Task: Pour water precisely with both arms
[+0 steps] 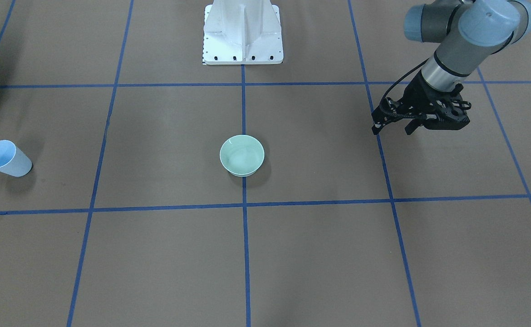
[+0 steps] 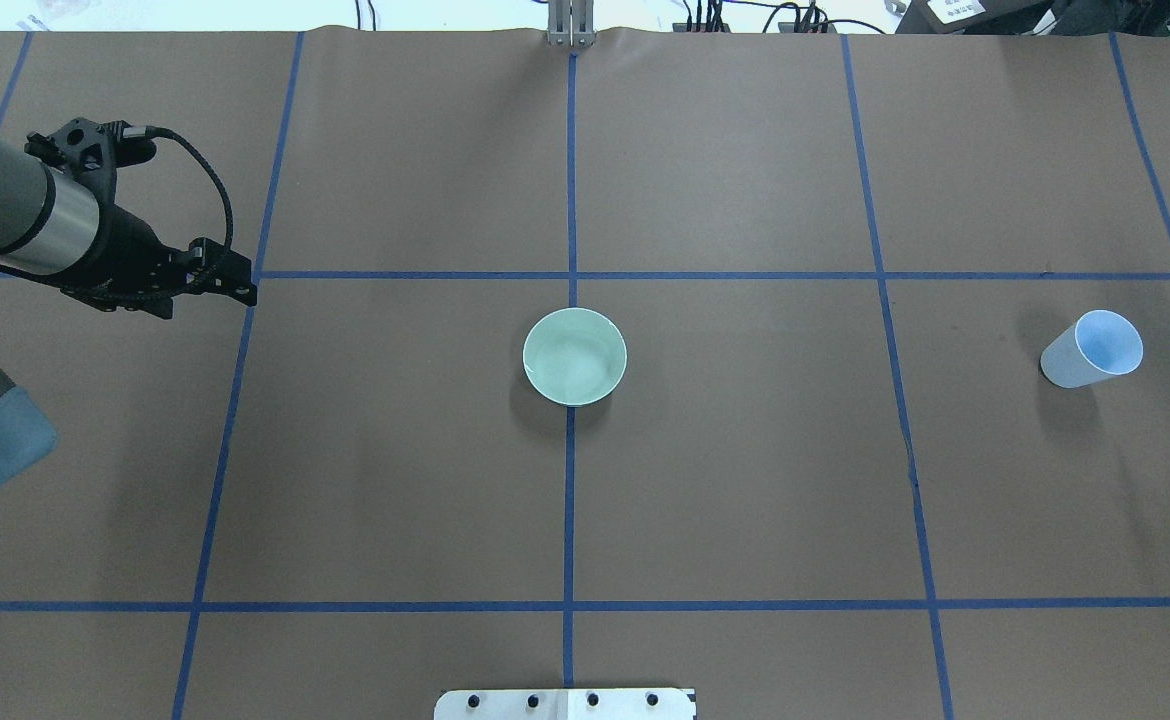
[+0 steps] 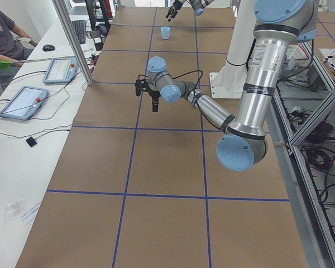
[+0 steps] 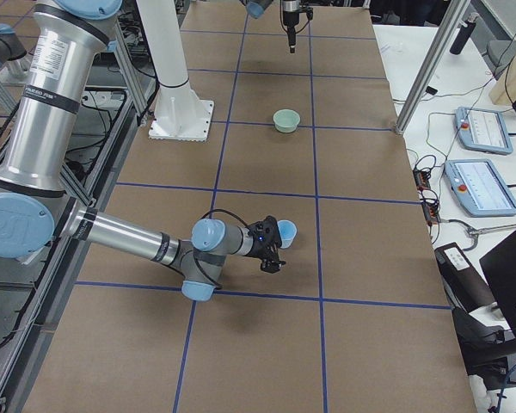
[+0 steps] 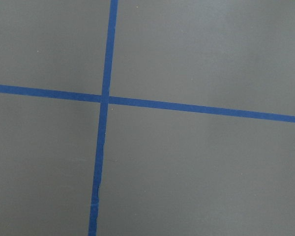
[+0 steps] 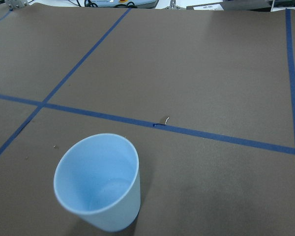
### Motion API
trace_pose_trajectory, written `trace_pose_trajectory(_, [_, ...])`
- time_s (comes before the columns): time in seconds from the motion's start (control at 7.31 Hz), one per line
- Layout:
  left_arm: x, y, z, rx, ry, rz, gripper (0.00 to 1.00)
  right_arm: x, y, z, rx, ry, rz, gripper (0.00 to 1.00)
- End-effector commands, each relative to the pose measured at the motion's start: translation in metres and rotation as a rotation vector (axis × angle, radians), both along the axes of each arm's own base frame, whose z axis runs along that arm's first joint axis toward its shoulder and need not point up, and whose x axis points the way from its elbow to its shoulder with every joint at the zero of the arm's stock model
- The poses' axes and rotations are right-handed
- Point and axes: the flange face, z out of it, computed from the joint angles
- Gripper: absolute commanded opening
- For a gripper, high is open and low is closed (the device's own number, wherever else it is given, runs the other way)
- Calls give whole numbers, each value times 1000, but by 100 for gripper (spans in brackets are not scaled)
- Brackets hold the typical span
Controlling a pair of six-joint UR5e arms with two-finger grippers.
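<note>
A pale blue cup (image 6: pixel 101 184) stood upright toward the robot's right end of the counter (image 1: pixel 320 254), with a faint ring low inside; whether that was liquid I cannot tell. The green bowl (image 1: pixel 242 155) sat mid-counter on a blue tape line (image 1: pixel 246 254), no water to be seen in it. The left gripper (image 1: pixel 392 126) hovered well away, jaws apart. The right gripper (image 4: pixel 270 249) was just beside the cup, its jaws apart. Brown paper covered the counter, and a white pedestal (image 1: pixel 243 34) stood at its edge.
</note>
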Motion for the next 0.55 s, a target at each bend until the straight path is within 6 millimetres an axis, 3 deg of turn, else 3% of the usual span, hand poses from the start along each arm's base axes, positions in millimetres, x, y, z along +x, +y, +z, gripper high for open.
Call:
trace_pose_trajectory(0.0, [-5, 2, 3, 5, -6, 4, 100, 19, -69, -23, -146, -9, -2, 99])
trace_pose_trajectory(0.14, [-12, 1, 12, 10, -18, 4, 100, 32, -101, -38, -172, 13, -40, 99])
trace_pose_trajectory(0.41, [-47, -8, 42, 80, -93, 46, 100, 68, -144, -73, -173, 113, -107, 99])
